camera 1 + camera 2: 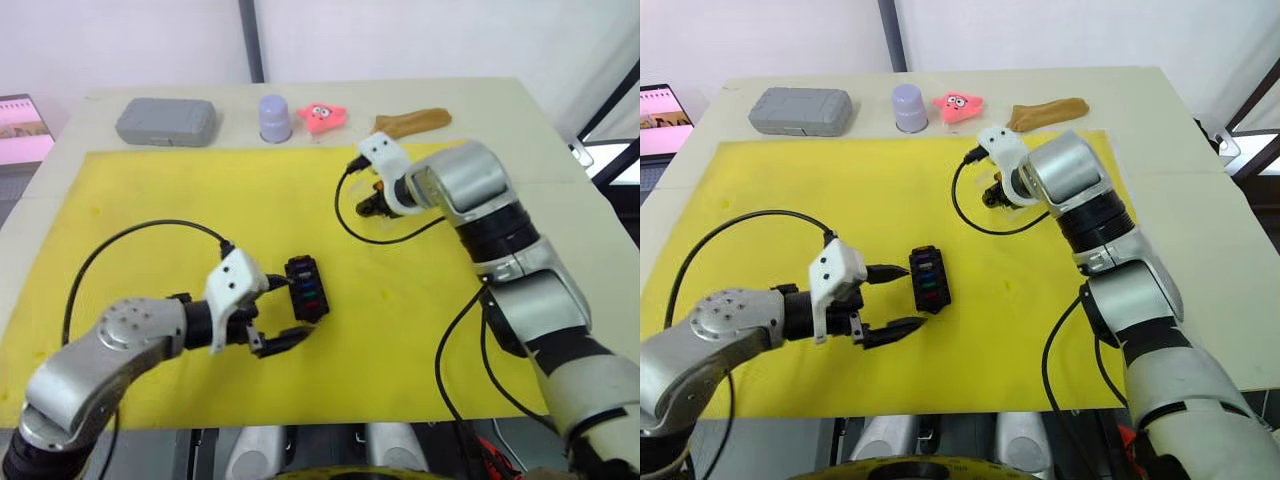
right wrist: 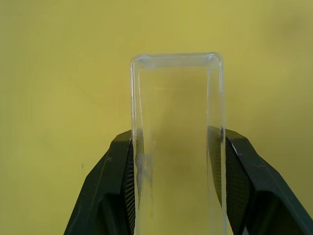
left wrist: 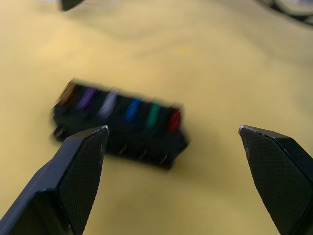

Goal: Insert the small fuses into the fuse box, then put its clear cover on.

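Left end effector [image 1: 888, 298] spread wide beside fuse box [image 1: 928, 279]; right end effector [image 2: 178, 161] clamped on clear cover [image 2: 177, 142].

No readable text, label, brand, number or sign anywhere. Nothing legible on the fuse box [image 1: 305, 288], the small fuses [image 3: 130, 108], the clear cover [image 2: 177, 142], or the grey case [image 1: 166, 121] at the far left of the table. Bright screen [image 1: 22, 128] past the table's far left corner too indistinct to read.
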Robot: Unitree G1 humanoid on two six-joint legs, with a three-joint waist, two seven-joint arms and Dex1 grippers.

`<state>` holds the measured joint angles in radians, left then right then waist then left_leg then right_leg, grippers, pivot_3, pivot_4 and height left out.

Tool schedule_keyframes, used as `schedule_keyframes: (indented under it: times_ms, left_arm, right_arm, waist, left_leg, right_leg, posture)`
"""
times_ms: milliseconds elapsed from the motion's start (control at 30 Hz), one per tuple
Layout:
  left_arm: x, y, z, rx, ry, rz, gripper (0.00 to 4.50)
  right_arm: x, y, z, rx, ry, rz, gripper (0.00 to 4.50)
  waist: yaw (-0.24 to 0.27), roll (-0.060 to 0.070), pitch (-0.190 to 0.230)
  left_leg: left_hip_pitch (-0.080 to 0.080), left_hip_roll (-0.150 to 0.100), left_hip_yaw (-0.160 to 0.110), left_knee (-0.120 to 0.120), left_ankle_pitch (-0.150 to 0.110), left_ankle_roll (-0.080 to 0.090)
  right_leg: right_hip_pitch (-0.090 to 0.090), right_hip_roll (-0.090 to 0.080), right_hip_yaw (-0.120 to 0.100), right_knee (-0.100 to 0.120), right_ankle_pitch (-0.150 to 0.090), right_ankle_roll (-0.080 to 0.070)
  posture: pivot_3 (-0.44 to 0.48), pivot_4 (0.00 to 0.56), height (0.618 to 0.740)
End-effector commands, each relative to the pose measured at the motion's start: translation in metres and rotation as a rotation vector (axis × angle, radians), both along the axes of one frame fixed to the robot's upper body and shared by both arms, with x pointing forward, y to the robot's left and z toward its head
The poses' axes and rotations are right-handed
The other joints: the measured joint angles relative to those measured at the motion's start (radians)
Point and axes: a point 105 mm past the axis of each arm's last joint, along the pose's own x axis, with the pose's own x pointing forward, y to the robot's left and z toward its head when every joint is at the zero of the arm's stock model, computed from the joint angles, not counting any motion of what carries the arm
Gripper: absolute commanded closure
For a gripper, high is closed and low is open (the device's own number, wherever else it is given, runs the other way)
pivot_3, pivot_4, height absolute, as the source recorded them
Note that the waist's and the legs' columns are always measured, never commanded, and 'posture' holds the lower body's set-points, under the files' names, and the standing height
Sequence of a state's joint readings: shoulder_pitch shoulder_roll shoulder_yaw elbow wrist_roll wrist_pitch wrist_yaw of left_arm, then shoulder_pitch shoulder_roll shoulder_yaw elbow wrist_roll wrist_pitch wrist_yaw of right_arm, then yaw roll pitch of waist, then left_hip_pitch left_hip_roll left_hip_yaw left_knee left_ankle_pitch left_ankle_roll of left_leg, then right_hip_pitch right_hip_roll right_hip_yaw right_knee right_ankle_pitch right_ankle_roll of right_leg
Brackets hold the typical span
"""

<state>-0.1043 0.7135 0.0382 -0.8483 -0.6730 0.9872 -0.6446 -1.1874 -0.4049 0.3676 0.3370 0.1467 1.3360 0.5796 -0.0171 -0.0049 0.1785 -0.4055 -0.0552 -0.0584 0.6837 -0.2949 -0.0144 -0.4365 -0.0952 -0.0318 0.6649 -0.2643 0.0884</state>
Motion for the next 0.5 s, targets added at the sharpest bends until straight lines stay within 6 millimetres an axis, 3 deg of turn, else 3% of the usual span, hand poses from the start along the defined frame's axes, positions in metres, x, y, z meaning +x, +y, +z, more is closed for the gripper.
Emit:
schedule_keyframes:
  times_ms: [33, 267, 500]
  left_arm:
    - [0.012, 0.004, 0.004, 0.013, -0.065, 0.2, 0.0]
    - [0.009, -0.02, -0.009, -0.078, 0.012, 0.458, 0.0]
    - [0.009, -0.025, -0.021, -0.093, 0.094, 0.533, 0.0]
  right_arm:
    - [0.004, 0.012, 0.02, 0.028, -0.061, 0.038, 2.81]
    - [0.006, 0.029, 0.045, 0.078, -0.119, 0.115, 2.81]
    - [0.011, 0.034, 0.064, 0.095, -0.168, 0.136, 2.81]
  waist:
    - [0.0, 0.0, 0.0]
    - [0.004, 0.0, 0.0]
    - [0.004, 0.0, 0.0]
  left_leg:
    - [0.0, 0.0, 0.0, 0.0, 0.0, 0.0]
    - [0.0, -0.001, 0.0, 0.001, 0.0, 0.0]
    - [0.0, 0.0, 0.0, 0.0, 0.001, -0.001]
  right_leg:
    - [0.0, 0.0, 0.0, 0.0, 0.0, 0.0]
    - [0.001, 0.0, 0.0, 0.0, 0.0, 0.0]
    - [0.001, 0.0, 0.0, 0.0, 0.0, 0.0]
  posture:
    - [0.0, 0.15, 0.731]
    - [0.0, 0.15, 0.731]
    - [0.0, 0.15, 0.731]
